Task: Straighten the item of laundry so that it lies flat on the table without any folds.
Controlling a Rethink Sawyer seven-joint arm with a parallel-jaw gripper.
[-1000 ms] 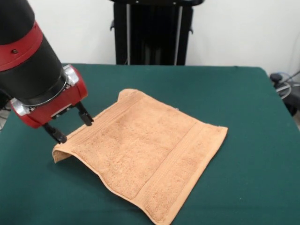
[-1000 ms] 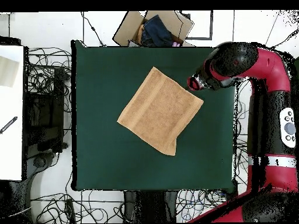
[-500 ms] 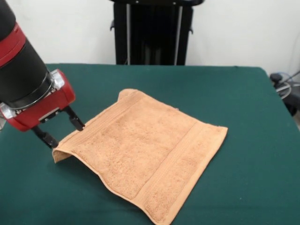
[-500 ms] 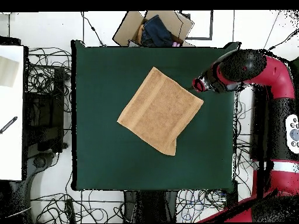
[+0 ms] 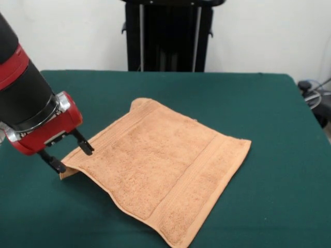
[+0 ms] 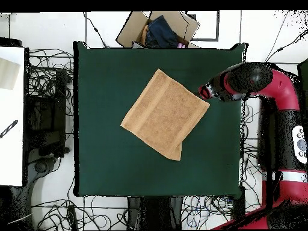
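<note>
— Start at the left of the front view. What is there?

— The gripper, at the end of the red and black arm, low over the table. Its two dark fingers are spread apart, one on each side of the towel's left corner, and nothing is pinched between them.

— Is that corner flat?

— No. It stands up off the felt in a small tent, with shadow under it (the one raised spot I can make out on that side). The near edge running from it toward the front also waves a little before it settles.

— And the towel itself?

— The peach-orange towel lies spread open near the middle of the green table, turned like a diamond, one corner pointing toward the camera. A woven band crosses it near the left edge, another near the right edge. The far corner has a slight curl.

— Moving right?

— The right corner lies flat on the felt, well apart from the table's edge. Beyond it is bare green top.

— Overhead, same order?

— Cables on the floor at the left, then the table, the towel near its centre, the gripper at the towel's corner, the arm beyond. A cardboard box with dark cloth in it sits past the table's top edge.
</note>
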